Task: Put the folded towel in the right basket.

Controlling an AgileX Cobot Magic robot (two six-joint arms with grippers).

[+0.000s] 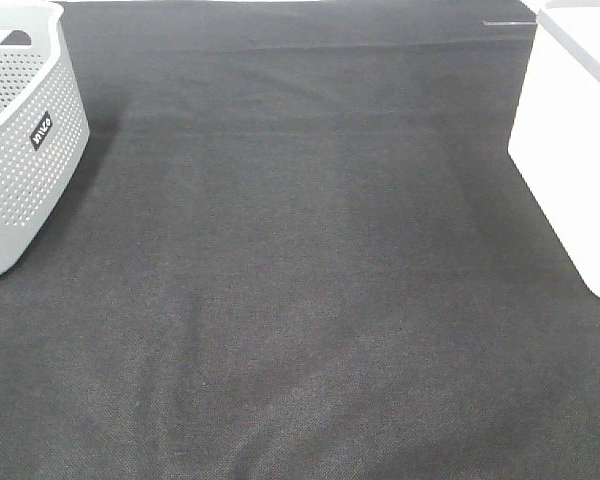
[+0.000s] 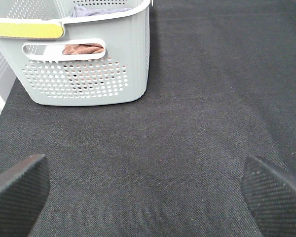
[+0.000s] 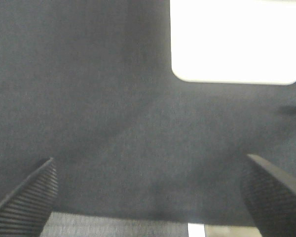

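Observation:
A grey perforated basket [image 1: 25, 150] stands at the far left of the black cloth. In the left wrist view this basket [image 2: 89, 79] holds a brown towel [image 2: 84, 49], seen through the handle slot, and a grey-purple cloth [image 2: 101, 10] at its rim. A white basket [image 1: 570, 150] stands at the far right and also shows in the right wrist view [image 3: 237, 44]. My left gripper [image 2: 145, 168] is open and empty above the cloth, short of the grey basket. My right gripper [image 3: 150, 165] is open and empty, short of the white basket. Neither gripper shows in the exterior high view.
The black cloth [image 1: 300, 280] covers the whole table between the two baskets. Its edge shows as a pale strip in the right wrist view [image 3: 118, 226]. A yellow strip [image 2: 24, 29] lies along the grey basket's near rim.

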